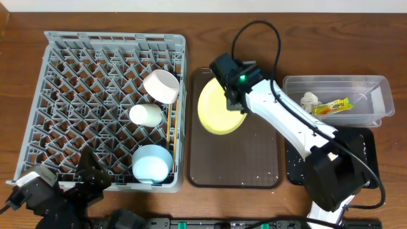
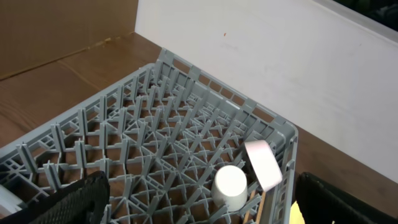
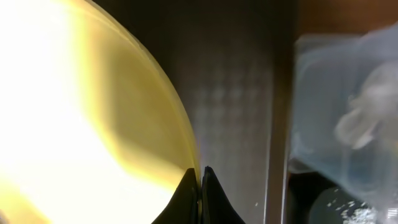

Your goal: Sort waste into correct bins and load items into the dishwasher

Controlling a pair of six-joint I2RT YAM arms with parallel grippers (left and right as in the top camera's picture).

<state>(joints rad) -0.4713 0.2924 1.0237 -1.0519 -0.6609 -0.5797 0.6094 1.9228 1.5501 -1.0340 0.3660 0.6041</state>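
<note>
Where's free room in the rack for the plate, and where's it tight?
In the dish rack the left and middle pegs are bare. Crowded: its right column, with the cream cup, small bowl, blue bowl and chopsticks. The brown tray is bare on its near half, in front of the yellow plate.

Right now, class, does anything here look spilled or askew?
Yes: white crumbs speckle the black bin and the tray's near edge, and the plate, pinched at its rim by the right gripper, looks tilted.
</note>
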